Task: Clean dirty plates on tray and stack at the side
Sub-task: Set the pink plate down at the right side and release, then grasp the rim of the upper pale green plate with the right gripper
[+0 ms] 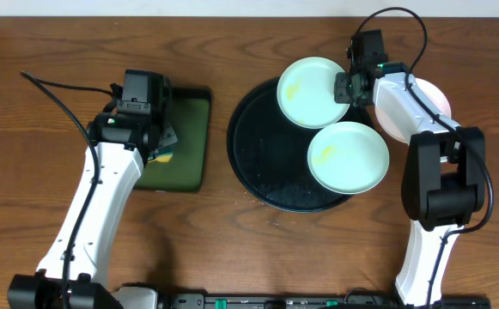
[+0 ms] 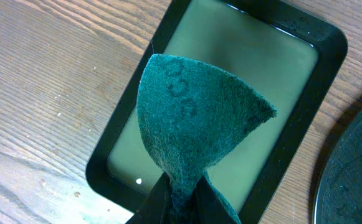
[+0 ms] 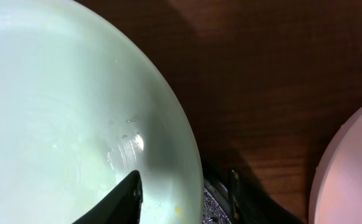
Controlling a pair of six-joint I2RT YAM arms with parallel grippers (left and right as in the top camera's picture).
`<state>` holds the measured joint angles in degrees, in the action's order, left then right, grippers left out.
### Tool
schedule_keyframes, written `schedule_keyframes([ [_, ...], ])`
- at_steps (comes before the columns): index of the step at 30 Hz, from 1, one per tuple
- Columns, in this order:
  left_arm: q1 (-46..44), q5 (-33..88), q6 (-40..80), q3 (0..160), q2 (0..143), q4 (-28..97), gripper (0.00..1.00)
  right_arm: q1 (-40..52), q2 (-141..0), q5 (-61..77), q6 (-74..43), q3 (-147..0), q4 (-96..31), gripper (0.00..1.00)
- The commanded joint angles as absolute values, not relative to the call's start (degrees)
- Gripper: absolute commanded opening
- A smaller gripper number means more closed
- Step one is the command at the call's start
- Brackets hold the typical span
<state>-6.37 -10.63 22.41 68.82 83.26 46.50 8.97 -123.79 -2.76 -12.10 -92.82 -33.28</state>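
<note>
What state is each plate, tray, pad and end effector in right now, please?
round black tray: carrying two plates.
upper mint plate: yellow-smeared, over tray's far rim.
lower mint plate: yellow-smeared, on tray's right side.
pink plate: off the tray, partly hidden.
green tray: beneath the pad.
scouring pad: pinched, held above green tray.
left end effector: shut on scouring pad.
right end effector: astride upper plate's rim, grip unclear.

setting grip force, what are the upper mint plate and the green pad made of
upper mint plate: probably melamine or glazed ceramic; smooth, with a glint in the right wrist view.
scrub pad: coarse matte synthetic fibre, visibly fuzzy, folded softly.
</note>
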Motion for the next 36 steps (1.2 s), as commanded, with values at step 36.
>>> schedule_keyframes([
  [36, -6.0, -10.9, 21.7, 68.5, 83.3, 46.0, 0.08, 13.7, -121.8, 20.4, -6.9, -92.8, -45.9, 0.01],
])
